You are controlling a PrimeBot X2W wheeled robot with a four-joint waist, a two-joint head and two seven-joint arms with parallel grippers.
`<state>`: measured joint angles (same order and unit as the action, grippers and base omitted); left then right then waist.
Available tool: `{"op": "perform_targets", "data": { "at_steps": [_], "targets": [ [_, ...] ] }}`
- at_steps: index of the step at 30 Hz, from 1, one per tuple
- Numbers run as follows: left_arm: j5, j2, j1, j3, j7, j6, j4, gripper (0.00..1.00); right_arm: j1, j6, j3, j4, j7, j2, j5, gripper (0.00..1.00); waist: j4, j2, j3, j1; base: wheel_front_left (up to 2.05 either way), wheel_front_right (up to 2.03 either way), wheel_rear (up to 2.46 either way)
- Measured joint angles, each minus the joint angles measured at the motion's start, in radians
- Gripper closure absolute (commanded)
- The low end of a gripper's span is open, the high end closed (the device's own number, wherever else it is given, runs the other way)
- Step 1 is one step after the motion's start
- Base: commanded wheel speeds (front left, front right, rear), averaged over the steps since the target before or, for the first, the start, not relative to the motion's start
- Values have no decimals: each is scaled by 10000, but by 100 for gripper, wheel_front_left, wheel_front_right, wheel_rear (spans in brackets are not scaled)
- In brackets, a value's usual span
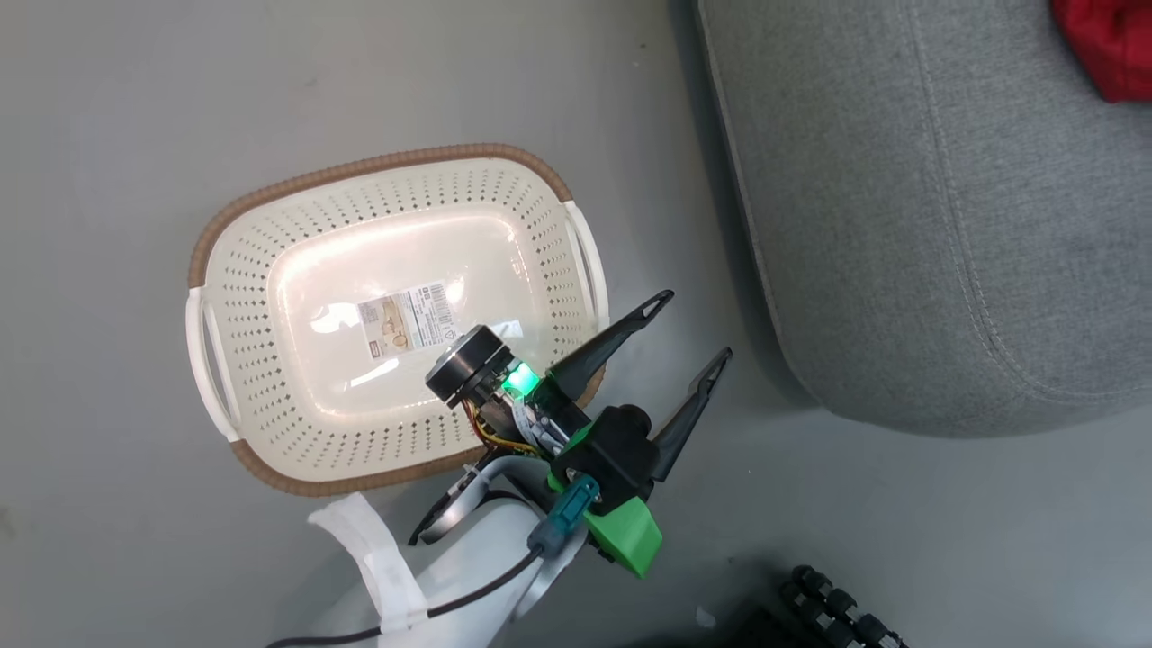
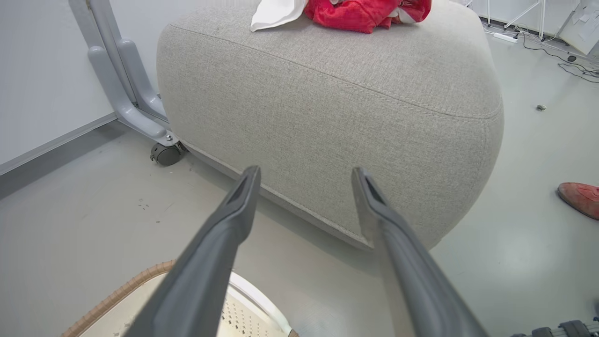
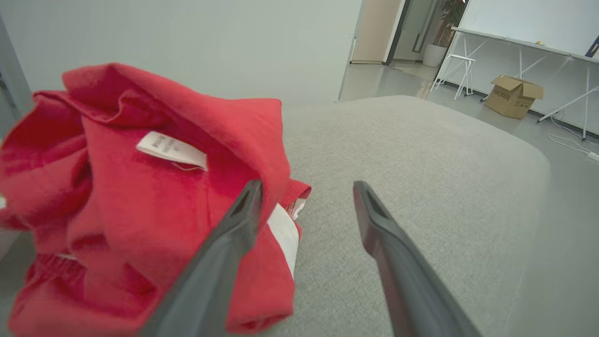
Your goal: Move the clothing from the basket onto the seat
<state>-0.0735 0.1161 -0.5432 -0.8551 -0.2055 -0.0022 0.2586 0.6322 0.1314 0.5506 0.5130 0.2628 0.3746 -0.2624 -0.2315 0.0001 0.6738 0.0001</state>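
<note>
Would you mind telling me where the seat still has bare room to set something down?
The seat is bare grey fabric from the red clothing to its near rounded edge. Its far end is crowded by that clothing and a white cloth. The basket floor is bare too, save a label.

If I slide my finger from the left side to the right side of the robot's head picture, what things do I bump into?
Cream laundry basket → the robot's left hand, fingers spread open → big grey seat → red clothing in the far right corner.
</note>
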Motion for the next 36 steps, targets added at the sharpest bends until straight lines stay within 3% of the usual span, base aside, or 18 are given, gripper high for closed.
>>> {"op": "perform_targets", "data": {
  "at_steps": [5,10,22,32,36],
  "targets": [
    [-334,-142,303,196,-305,424,278,0,-1383,0,111,-502,0,-880,-215,0,-32,0,-619,-1,0,0,0],
    [-1034,-332,841,610,-512,602,746,0,-2595,0,-621,-1200,-2,-1189,-403,0,35,0,-1355,-1,0,0,0],
    [-1611,-550,2945,2731,-587,1348,52,0,-4917,0,-3862,-2832,-2,-1670,146,0,677,0,-3688,-1,0,0,0],
    [-1482,-614,5026,4782,-589,1166,-871,0,-6264,0,-5887,-3593,0,-2144,318,0,1404,0,-5741,-2,0,0,0],
    [-1229,-617,5733,5616,-589,1114,-1350,0,-6535,0,-6264,-3910,0,-2240,387,0,1685,0,-6410,-2,0,0,0]
  ]
}}
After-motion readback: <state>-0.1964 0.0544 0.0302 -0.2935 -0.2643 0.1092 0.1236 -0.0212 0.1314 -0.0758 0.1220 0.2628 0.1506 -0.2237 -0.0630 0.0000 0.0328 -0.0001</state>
